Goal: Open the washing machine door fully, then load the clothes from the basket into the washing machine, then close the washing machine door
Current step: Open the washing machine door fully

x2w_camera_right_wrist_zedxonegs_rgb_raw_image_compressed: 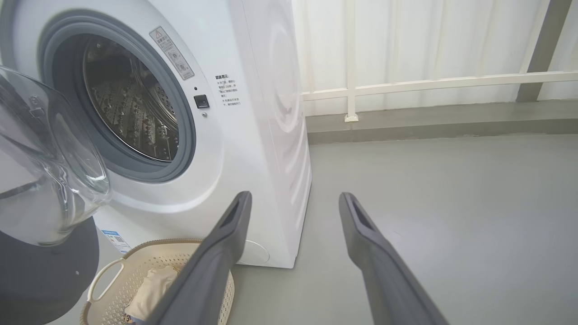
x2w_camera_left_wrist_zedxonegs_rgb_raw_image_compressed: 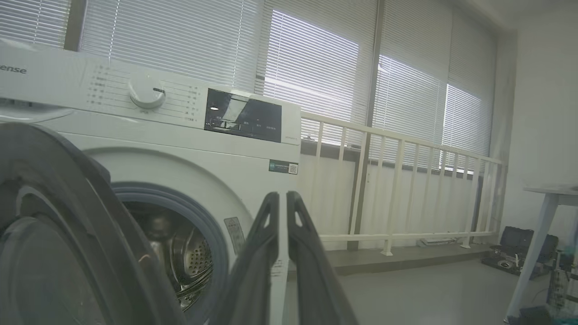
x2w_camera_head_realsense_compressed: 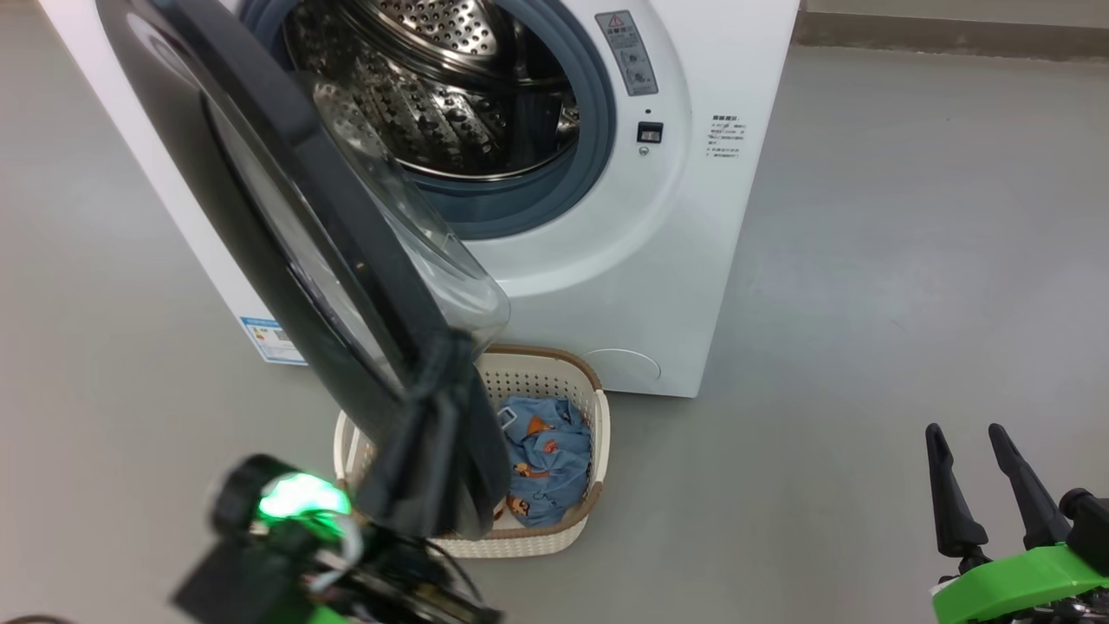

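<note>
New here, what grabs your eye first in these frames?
The washing machine door, black-framed with a bulging glass bowl, hangs open across the head view's left, baring the steel drum. Below it the basket holds a blue garment. The left gripper is shut beside the door; the right gripper stands open, lower right.

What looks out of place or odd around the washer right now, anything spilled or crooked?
Nothing is spilled or broken. The one awkward thing is the door: it stands only part open, swung out over the basket and covering part of it in the head view. The clothes lie inside the basket.
</note>
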`<state>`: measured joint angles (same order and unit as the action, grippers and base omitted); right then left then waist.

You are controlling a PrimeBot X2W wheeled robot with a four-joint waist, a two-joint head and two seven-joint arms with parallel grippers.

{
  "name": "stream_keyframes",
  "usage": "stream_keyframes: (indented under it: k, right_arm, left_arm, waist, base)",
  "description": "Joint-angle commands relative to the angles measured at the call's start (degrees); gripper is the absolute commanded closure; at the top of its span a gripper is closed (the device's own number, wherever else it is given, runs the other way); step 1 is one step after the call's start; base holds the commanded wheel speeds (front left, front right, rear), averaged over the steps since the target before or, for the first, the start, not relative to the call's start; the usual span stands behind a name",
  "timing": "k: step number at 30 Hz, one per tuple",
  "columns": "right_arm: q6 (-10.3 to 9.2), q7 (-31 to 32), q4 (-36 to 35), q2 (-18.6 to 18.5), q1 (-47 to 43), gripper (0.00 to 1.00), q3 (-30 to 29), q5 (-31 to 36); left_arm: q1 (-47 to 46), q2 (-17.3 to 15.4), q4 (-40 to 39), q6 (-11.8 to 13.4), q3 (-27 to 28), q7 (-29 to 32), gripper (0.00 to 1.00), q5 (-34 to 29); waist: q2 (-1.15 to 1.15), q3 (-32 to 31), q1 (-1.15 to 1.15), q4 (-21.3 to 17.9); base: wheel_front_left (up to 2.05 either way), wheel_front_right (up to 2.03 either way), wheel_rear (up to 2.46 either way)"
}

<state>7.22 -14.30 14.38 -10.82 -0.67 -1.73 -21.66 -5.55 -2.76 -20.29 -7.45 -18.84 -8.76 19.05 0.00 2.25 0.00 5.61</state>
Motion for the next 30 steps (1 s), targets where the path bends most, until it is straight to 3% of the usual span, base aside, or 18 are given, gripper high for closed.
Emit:
stream_keyframes:
  k: [1,11,30]
  right_arm:
    - [0.26,-0.7,-1.5,-0.8,-0.1,0.0,1.5,0.4]
    - [0.26,-0.7,-1.3,-0.5,0.3,0.0,1.6,0.3]
    - [0.26,-0.7,-2.1,-0.7,0.9,0.0,1.4,0.6]
  left_arm:
    - [-1.1,-0.2,-0.6,0.2,-1.2,1.0,1.0,1.3]
    - [-3.7,-0.1,11.5,1.9,-7.9,0.2,1.0,9.3]
    - [-10.6,-0.1,31.8,2.6,-9.3,-4.3,1.0,15.4]
  waist:
    - [0.0,0.0,0.0,-0.2]
    - [0.0,0.1,0.0,-1.1]
    - [0.0,1.1,0.0,-0.7]
  base:
    - [0.0,0.0,0.0]
    - [0.0,0.0,0.0]
    - [0.0,0.0,0.0]
